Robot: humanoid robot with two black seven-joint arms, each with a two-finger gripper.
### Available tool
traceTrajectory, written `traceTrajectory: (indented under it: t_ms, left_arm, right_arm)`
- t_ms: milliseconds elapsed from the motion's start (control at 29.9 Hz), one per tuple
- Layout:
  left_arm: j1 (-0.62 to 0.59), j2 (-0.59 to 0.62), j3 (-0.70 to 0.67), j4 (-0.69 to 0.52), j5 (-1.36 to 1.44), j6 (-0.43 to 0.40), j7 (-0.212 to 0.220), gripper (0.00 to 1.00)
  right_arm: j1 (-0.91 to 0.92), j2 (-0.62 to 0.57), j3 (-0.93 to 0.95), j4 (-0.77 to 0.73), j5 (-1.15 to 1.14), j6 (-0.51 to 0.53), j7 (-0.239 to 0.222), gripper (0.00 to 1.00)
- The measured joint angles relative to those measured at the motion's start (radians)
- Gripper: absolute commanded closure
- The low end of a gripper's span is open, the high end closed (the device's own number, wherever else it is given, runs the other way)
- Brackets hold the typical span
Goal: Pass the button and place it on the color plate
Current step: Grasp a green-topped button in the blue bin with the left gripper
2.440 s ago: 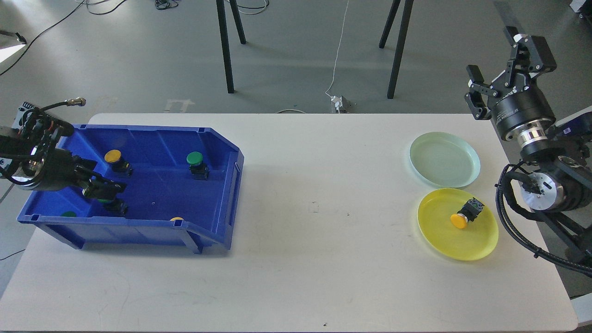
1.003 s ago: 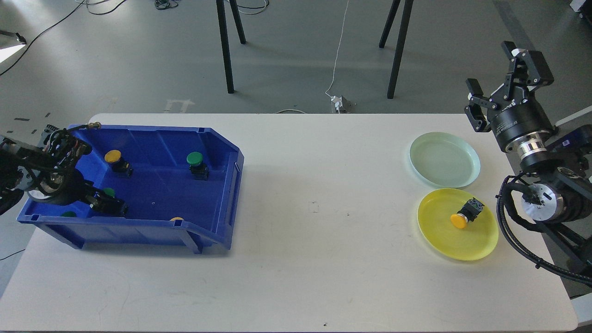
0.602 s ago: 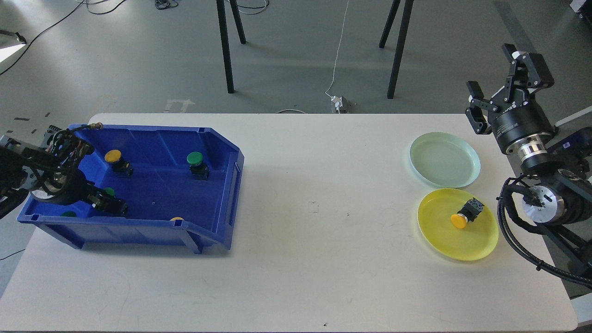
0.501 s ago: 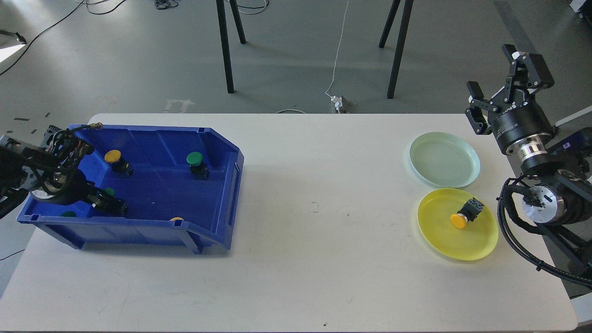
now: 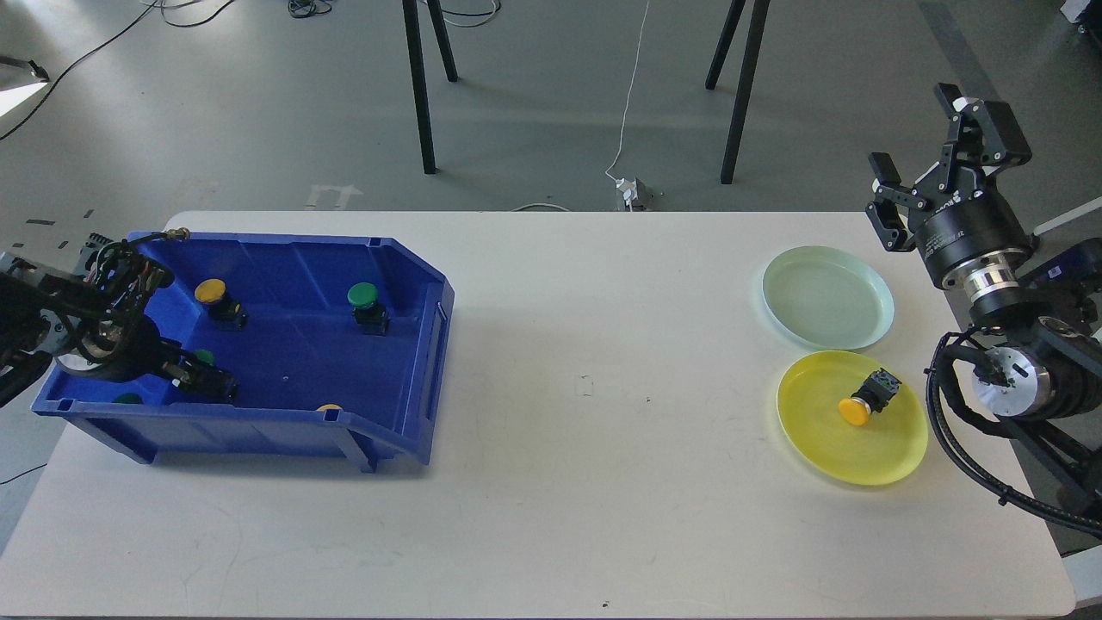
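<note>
A wide white rectangular table is carrying everything. Toward its left edge a large blue plastic bin is sitting with its open, sloped end facing the table's middle. Near the right edge two round plastic plates are lying just beside each other: a pale green plate toward the far right corner and a yellow plate nearer the front.

On the yellow plate a yellow-capped push button with a black body is already lying on its side. Inside the bin, a green-capped button and a yellow-capped button are standing toward the far wall, and another green-capped button is sitting near the bin's left front corner.

The left gripper is reaching down at a different green-capped button, just right of that last one; the gripper is dark and small, so I cannot tell whether its fingers are closing on it. The right gripper is waiting above the far right corner, spread wide and holding nothing.

The picking step seems to be in hand. Next would be a firm grasp, a lift clear of the bin wall, and a handover over the table's middle, ending on the pale green plate.
</note>
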Motion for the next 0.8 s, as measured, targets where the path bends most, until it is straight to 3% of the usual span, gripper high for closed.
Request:
traceTrajectory:
  t_ms: [167, 368, 802]
  left_arm:
    - [0.005, 0.0, 0.0, -0.001, 0.001, 0.0, 0.0, 0.54]
    - [0.012, -0.001, 0.0, -0.002, 0.001, 0.0, 0.0, 0.8]
    - [0.006, -0.002, -0.002, -0.014, -0.001, 0.0, 0.0, 0.83]
  right_arm:
    - [-0.005, 0.0, 0.002, 0.0, 0.0, 0.0, 0.0, 0.05]
    - [-0.01, 0.0, 0.004, 0.0, 0.0, 0.0, 0.0, 0.05]
    - [-0.015, 0.0, 0.001, 0.002, 0.0, 0.0, 0.0, 0.05]
